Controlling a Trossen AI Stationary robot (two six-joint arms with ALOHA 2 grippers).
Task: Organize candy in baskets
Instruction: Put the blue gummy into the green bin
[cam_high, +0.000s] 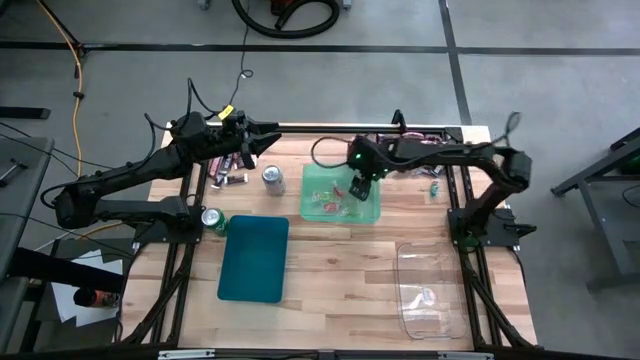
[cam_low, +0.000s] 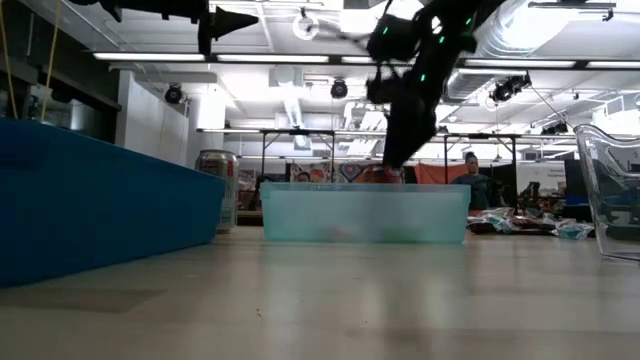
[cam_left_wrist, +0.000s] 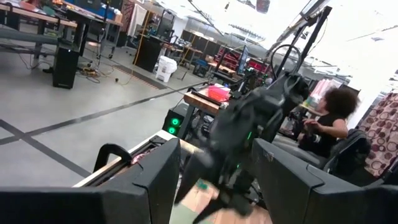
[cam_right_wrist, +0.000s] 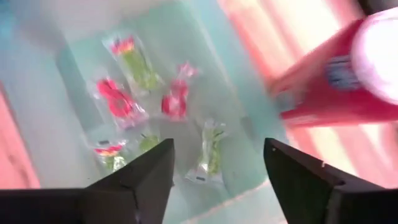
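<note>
I'm hanging my right gripper (cam_high: 361, 186) over the light green basket (cam_high: 372, 214), fingers spread wide and holding nothing. Looking down past them, I'm seeing several wrapped candies (cam_right_wrist: 176, 99) lying on the basket floor: red and pink ones, green ones, all loose and apart. A red can (cam_right_wrist: 339, 74) is standing just outside the basket wall.

My left gripper (cam_high: 262, 142) is waiting raised at the table's far edge, near the loose candy (cam_high: 232, 179) and the silver can (cam_high: 272, 179); its fingers are parted and empty too.

The teal basket (cam_high: 254, 258) is sitting near the middle front, the clear basket (cam_high: 432, 291) well apart at the right front. I'm not seeing anything inside the teal one; the clear one I can't judge.

My reading: I'm over the drop point with nothing in hand, so the job now is clearing out cleanly. I'm aiming to rise straight up before swinging away, keeping my fingers off the basket rim and that red can, then heading for the candy (cam_high: 434, 186) at the far right edge.
</note>
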